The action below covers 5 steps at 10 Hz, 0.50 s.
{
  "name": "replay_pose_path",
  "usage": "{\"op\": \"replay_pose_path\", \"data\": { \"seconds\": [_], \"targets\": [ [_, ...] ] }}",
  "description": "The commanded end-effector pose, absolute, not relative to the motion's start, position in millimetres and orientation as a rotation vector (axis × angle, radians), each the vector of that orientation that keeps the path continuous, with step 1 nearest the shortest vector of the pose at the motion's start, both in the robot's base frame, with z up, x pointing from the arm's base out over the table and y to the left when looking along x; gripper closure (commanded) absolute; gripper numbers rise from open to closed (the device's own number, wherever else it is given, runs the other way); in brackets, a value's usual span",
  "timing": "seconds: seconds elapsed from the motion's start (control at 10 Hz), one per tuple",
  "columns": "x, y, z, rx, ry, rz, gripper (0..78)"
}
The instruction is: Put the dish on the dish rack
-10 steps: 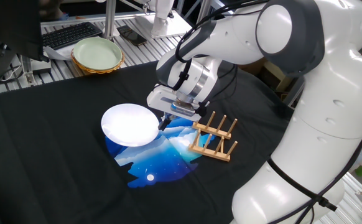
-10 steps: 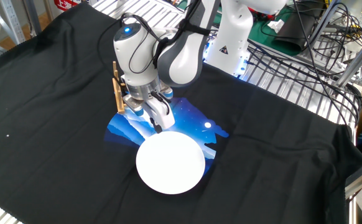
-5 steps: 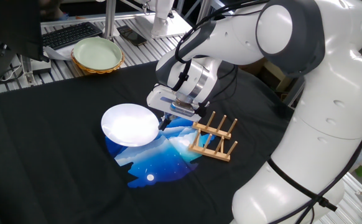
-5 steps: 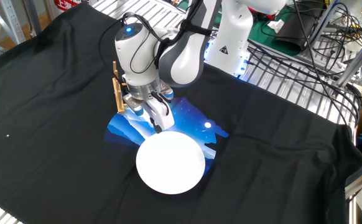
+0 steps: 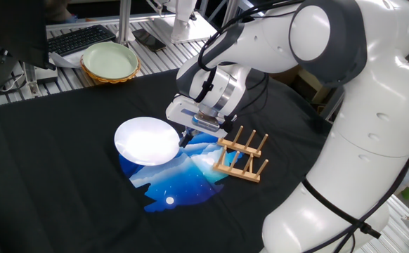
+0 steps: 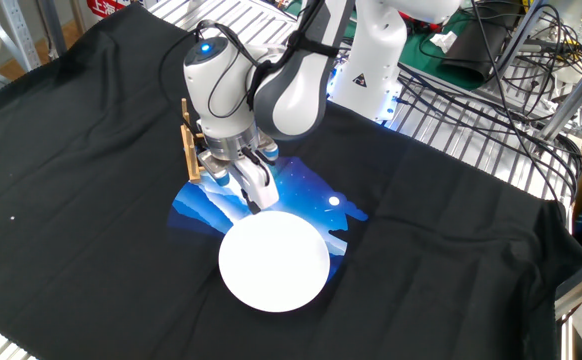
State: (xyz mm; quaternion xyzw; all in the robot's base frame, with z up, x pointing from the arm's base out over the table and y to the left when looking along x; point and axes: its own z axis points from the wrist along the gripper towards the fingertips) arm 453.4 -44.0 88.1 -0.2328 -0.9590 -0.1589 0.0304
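The dish is a plain white round plate lying on the blue print of the black cloth; it also shows in the other fixed view. My gripper points down at the plate's rim on the side facing the rack, with its fingers shut just at that edge. The dish rack is a small wooden rack with upright pegs, standing just right of the gripper. In the other fixed view the rack is mostly hidden behind the gripper's body.
A pale green bowl with a woven rim sits at the back left off the cloth, next to a keyboard. The robot's large white arm fills the right side. Metal grating and cables lie beyond the cloth.
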Motion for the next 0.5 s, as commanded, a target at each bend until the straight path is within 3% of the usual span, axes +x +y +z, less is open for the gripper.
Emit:
{"op": "replay_pose_path", "data": {
  "seconds": [0.1,0.5],
  "targets": [
    [454.9,-44.6,89.6,-0.789,-2.916,-0.443,77.6],
    [454.9,-44.6,89.6,-0.807,-2.905,-0.484,77.6]
  ]
}}
